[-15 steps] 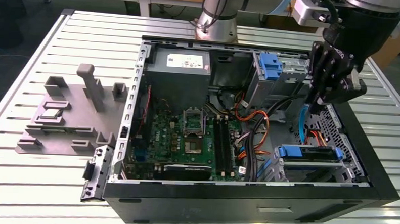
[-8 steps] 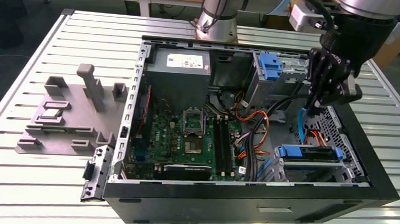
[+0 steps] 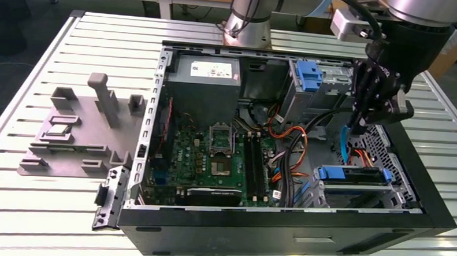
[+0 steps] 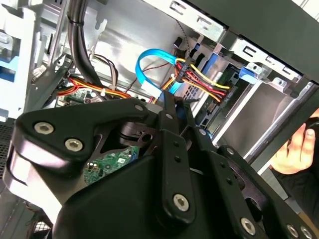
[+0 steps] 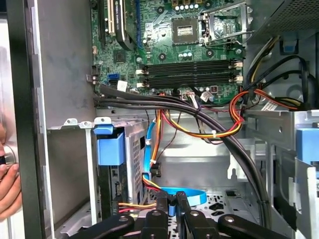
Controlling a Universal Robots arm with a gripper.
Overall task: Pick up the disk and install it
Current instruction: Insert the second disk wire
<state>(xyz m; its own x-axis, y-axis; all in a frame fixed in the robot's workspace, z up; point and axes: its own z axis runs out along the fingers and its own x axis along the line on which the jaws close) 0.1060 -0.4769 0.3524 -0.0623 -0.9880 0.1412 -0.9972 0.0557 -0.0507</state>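
Observation:
The disk, a dark slab with blue carrier ends, sits in the metal drive cage at the open computer case's front corner, on the exterior view's right. In the first wrist view its blue carrier tab shows in that cage, with red, yellow and blue cables running to its end. My gripper hangs inside the case just behind the cage, apart from the disk. In both wrist views its two fingers stand close together, shut, with the tips at the flat blue cable. The cable is pinched.
A blue bracket sits on the upper drive bay beside the grey power supply. Thick black cables and orange-yellow wiring cross the case over the motherboard. A person's hand is some way off beyond the case's outer wall. A grey fixture block stands outside the case.

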